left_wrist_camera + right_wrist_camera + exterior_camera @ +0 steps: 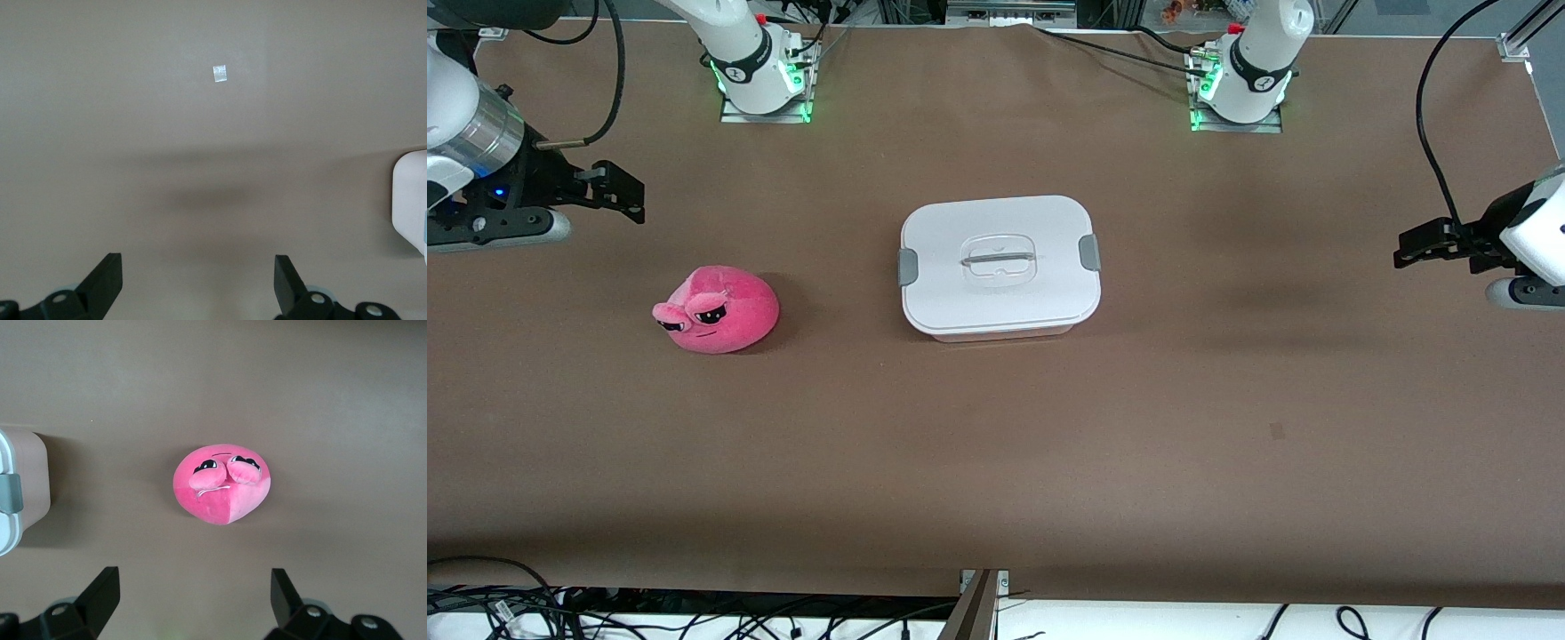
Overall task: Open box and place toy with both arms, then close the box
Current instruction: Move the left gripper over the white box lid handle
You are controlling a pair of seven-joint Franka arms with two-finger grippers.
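Observation:
The box sits mid-table, its white lid on, with a grey clip at each end and a clear handle in the middle. The pink plush toy lies on the table toward the right arm's end, a little nearer the front camera than the box. My right gripper hangs open and empty over the table beside the toy; its wrist view shows the toy past the gripper and one box end. My left gripper hangs open and empty over the other table end; the gripper sees a box corner.
Brown table cover spreads around both objects. A small square mark lies on it toward the left arm's end. Both arm bases stand along the table edge farthest from the front camera. Cables hang past the nearest edge.

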